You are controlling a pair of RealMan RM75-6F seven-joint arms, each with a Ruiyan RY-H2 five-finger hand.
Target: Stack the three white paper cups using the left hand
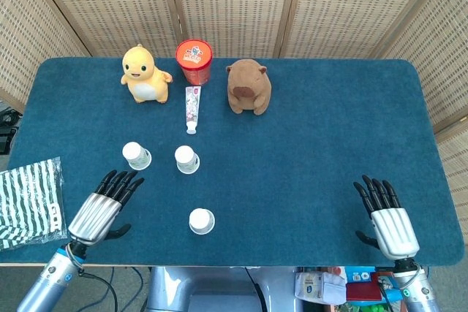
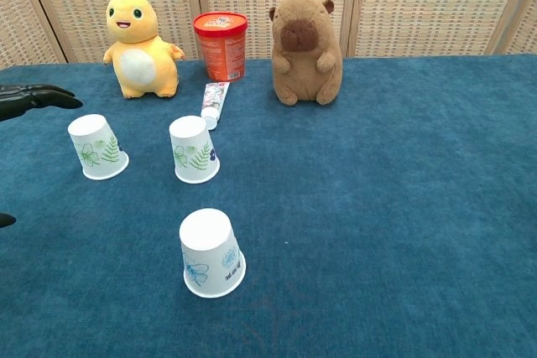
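White paper cups, upside down and apart on the blue table (image 1: 307, 144), await the empty, spread left hand (image 1: 102, 206) reaching from overhead view, while the chest view shows its fingertips (image 2: 50, 96) near the leftmost cup (image 2: 96, 147), likely next to be grasped.

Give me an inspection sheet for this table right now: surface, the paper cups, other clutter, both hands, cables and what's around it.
Surface: blue cloth-covered table, no spills seen.
Job's things: three white paper cups, all upside down and apart, none stacked: left cup, middle cup, near cup.
Clutter: yellow plush toy, red tub, tube lying flat, brown plush toy, all along the far side.
Hands: left hand open, empty, fingers pointing toward the left cup, not touching it; right hand open, empty, at the near right edge.
Cables: some seen below the table's near left edge.
Surroundings: woven folding screens behind; striped bag at the left edge.
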